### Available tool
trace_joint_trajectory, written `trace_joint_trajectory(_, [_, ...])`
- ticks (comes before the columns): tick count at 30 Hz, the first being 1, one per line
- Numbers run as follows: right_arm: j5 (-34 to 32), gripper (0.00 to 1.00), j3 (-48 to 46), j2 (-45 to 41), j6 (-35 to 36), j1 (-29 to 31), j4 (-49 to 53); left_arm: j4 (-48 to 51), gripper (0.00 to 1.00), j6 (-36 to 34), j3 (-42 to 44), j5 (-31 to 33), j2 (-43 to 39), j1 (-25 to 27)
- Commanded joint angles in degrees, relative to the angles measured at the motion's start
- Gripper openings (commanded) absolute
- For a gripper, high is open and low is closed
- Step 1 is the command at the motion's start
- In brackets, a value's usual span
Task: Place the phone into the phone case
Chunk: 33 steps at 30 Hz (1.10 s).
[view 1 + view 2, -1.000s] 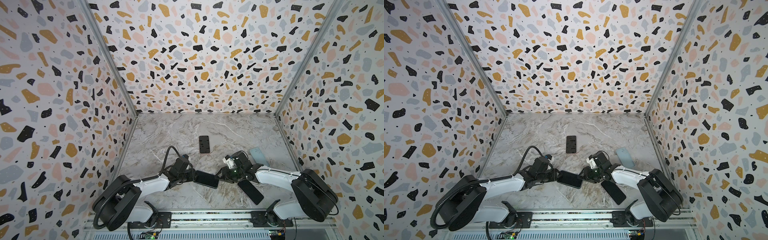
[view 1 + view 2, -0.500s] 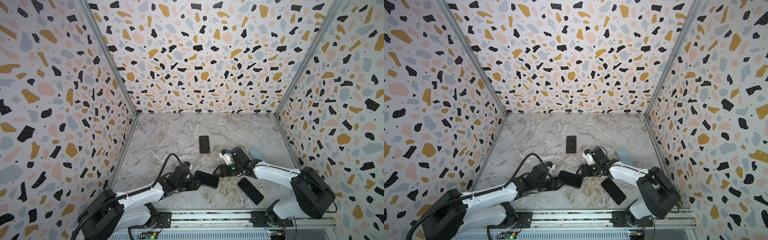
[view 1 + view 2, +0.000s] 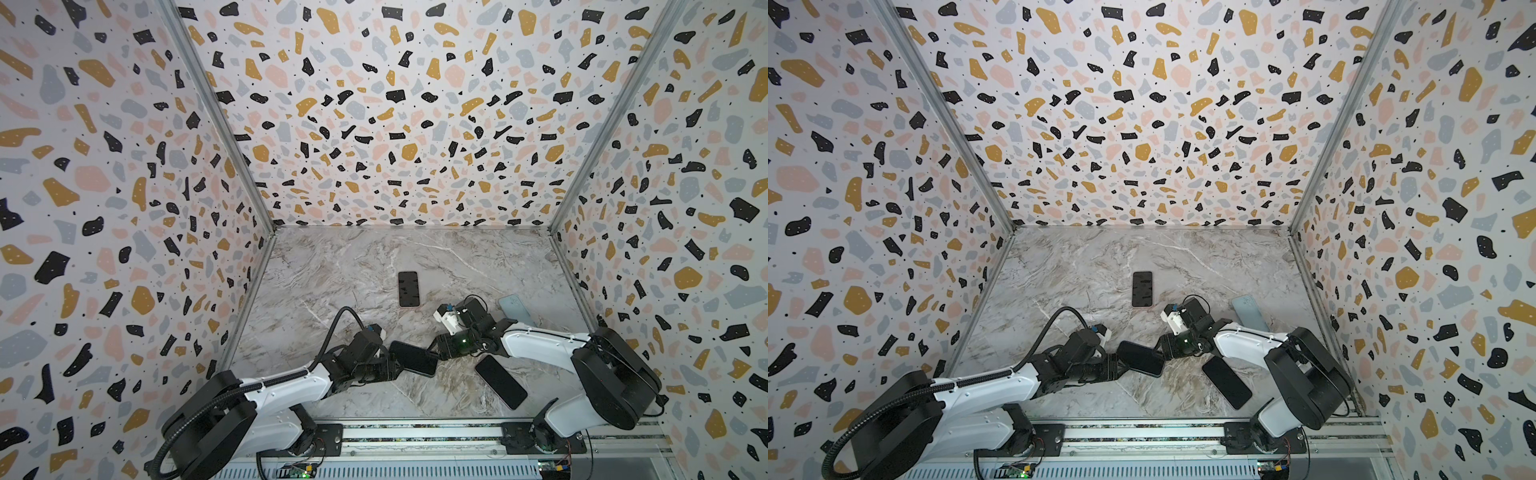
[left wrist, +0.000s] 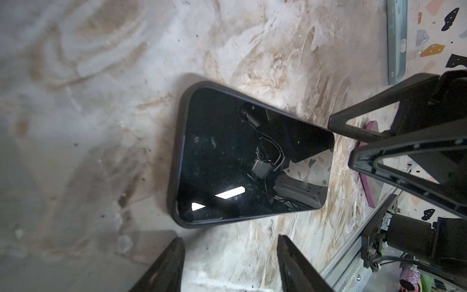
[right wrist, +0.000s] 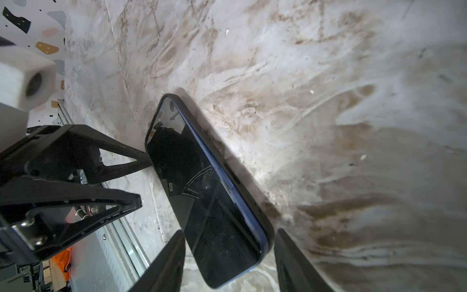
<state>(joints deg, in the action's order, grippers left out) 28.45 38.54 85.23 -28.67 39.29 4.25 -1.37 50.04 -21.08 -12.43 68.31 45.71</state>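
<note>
Between your two grippers on the marble table (image 3: 332, 291), the phone (image 4: 252, 161) lies screen up, only partly in its black case (image 4: 174, 161). Your left gripper (image 4: 230, 242) and right gripper (image 5: 230, 232) both stand parted, holding nothing. Two other dark phones lie apart, a back phone (image 3: 408, 289) and a near phone (image 3: 500, 381), plus one pale blue case (image 3: 515, 309).

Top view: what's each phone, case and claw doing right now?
Middle phone: flat, screen up, only partly in a dark case.
Back phone: flat, untouched.
Phone by right arm: flat, untouched.
Light blue case: flat, untouched.
Left claw: open, holding nothing.
Right claw: open, straddling the middle phone's end.
</note>
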Motion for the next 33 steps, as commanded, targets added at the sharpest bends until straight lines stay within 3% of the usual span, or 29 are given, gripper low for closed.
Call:
trace_joint_trajectory(1, [-7.9,0.56,-1.1,-6.0,-4.8,0.7,6.7,1.4,0.59,-0.3,0.3,2.8,-0.7,-1.3])
trace_joint_trajectory(5, [-11.1,0.57,-6.2,-13.3,-14.8,1.3,7.6,0.1,0.59,0.2,3.1,4.0,-5.1,-2.9])
trace_joint_trajectory(10, [-10.3,0.56,-10.9,-18.2,-20.9,4.3,2.4,0.9,0.59,-2.8,2.4,5.9,-4.8,-5.6])
trace_joint_trajectory(18, [-7.6,0.49,-11.7,-15.3,-22.0,8.1,-3.2,-5.5,0.58,-5.1,1.5,2.3,0.6,-6.3])
trace_joint_trajectory(33, [-6.3,0.36,-8.9,-7.5,-22.0,11.1,-7.1,-11.2,0.5,-2.9,3.8,-0.7,1.6,-6.0])
